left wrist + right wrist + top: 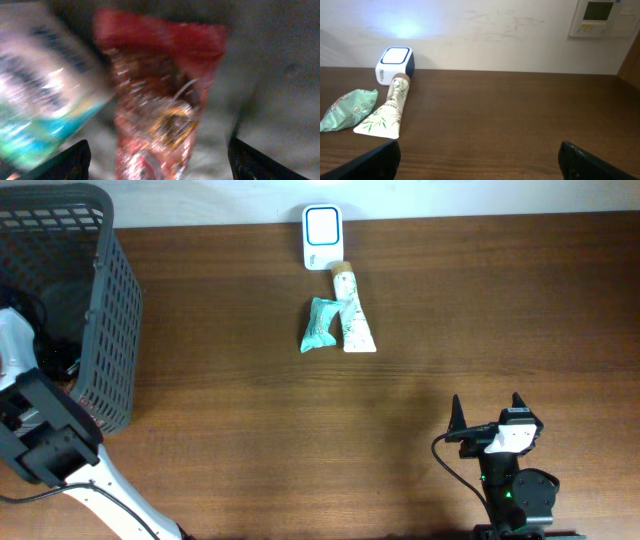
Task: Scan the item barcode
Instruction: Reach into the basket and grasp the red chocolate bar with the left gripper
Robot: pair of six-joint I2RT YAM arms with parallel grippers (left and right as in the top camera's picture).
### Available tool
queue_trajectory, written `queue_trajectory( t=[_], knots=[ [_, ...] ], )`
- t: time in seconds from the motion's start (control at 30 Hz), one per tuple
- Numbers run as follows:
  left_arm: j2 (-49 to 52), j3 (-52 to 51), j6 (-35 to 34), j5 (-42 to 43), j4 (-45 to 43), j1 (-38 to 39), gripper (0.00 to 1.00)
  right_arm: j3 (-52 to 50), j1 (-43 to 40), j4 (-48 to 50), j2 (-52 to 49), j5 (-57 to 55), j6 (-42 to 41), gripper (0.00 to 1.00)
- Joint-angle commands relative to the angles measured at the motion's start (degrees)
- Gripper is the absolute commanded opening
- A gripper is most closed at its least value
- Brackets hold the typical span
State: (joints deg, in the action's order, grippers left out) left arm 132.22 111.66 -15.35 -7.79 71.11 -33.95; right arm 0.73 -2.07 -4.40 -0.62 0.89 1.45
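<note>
Right, my left gripper [167, 162] hangs wide open inside the basket [110, 330] over the red packet [160, 100], so I should centre on its middle and pinch squarely, clear of the blue-and-white pack [40, 100] beside it.

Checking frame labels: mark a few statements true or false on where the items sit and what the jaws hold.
1. The tube lies beside the green pouch on the table. True.
2. The scanner is inside the basket. False: it stands on the table, beyond the tube's cap.
3. The right jaws are shut on the tube. False: they stand open and empty, far from it.
4. The left jaws stand open with a red pouch ahead of them. True.
</note>
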Motion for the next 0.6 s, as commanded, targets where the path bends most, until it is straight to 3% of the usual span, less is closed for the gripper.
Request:
queue_trajectory(
  t=[0.0,0.1,0.17,0.23,0.37,0.43,0.57],
  knots=[
    [-0.44,-4.61,4.79,5.33,-2.51,-0.46,0.79,-0.42,-0.17,-0.2,0.42,-0.5,-0.42,0.99],
    [-0.44,-9.2,4.79,5.25,-5.2,-0.46,0.58,-0.42,-0.17,-0.2,0.42,-0.5,-0.42,0.99],
    [-0.57,-9.11,4.76,5.29,-5.29,-0.46,0.18,-0.42,-0.17,-0.2,0.42,-0.5,-0.44,0.99],
    [-0.92,-6.82,4.74,5.31,-4.24,-0.46,0.0,-0.42,-0.17,-0.17,0.42,-0.5,-0.44,0.99],
    [-2.93,8.74,4.31,8.22,2.62,-0.46,0.0,-0.42,-0.17,-0.17,0.42,-0.5,-0.42,0.99],
    [-4.31,22.62,3.41,14.75,5.95,-0.46,0.0,-0.42,-0.17,-0.17,0.42,-0.5,-0.42,0.99],
    [-7.15,45.31,-5.62,22.67,6.95,-0.17,0.0,-0.42,-0.17,-0.17,0.42,-0.5,-0.42,0.99]
  ],
)
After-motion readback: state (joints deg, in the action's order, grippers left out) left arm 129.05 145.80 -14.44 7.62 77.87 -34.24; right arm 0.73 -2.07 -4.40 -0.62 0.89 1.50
